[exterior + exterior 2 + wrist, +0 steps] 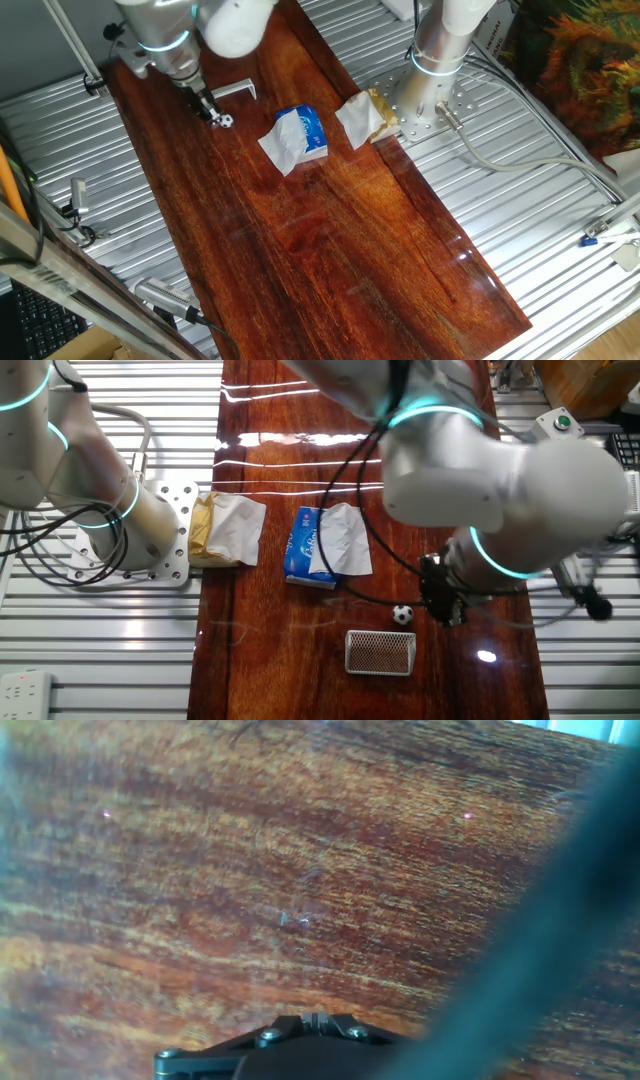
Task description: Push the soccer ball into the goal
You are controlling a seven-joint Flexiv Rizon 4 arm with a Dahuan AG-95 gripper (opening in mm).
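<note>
The soccer ball (402,614) sits on the dark wooden table (340,240), just beside the end effector (447,610) and a little above the goal (380,652) as the other fixed view shows it; ball and goal are near but not touching. In one fixed view the same ball (227,121) lies right at the fingertips of the end effector (211,113), with the goal (233,90) close behind, towards the table's far end. The fingers look drawn together into a narrow dark tip, though from these angles I cannot tell for sure whether they are fully closed; the hand view shows only wood grain and the base of the fingers, with no ball in sight. The step in hand seems to be lining up behind the ball for the shove. To do it well, the tip should stay low, nearly grazing the table, and meet the ball on the side opposite the goal's open mouth, so the push runs straight through the ball's middle towards the frame. A slow, short stroke suits such a light ball, which will likely roll away at a glancing touch. The blue packet (300,547) with its white tissue (341,541) and the crumpled paper (232,530) lie well apart, nearer the table's middle, and should not interfere.
</note>
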